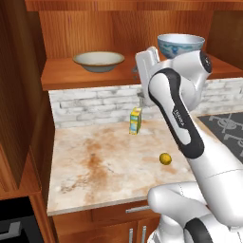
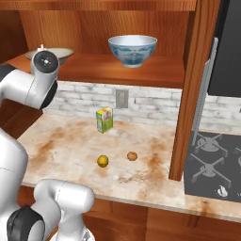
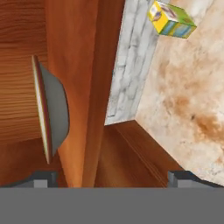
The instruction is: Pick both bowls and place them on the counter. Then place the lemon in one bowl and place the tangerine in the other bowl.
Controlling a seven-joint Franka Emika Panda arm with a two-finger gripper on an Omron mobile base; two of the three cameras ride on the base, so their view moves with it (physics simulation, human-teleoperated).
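The shallow tan-rimmed bowl [image 1: 98, 60] [image 2: 59, 52] stands on the wooden shelf; the hand view shows it side-on [image 3: 54, 111]. The deeper blue-patterned bowl [image 1: 180, 45] [image 2: 132, 49] stands further right on the same shelf. My gripper [image 1: 139, 66] [image 3: 113, 180] hovers at shelf height between the two bowls and faces the shallow one. It is open, with its fingertips far apart and nothing between them. The lemon [image 1: 165, 158] [image 2: 102, 161] lies on the counter [image 1: 95, 161] [image 2: 66, 141] [image 3: 192, 87]. The tangerine [image 2: 132, 156] lies just right of it.
A yellow-green carton [image 1: 135, 120] [image 2: 104, 119] [image 3: 171, 19] stands upright near the brick backsplash. The shelf's front edge [image 1: 90, 81] overhangs the counter. A wooden cabinet post [image 2: 188, 94] divides the counter from the stove [image 2: 216, 164]. Cabinet wall closes the left side [image 1: 19, 118].
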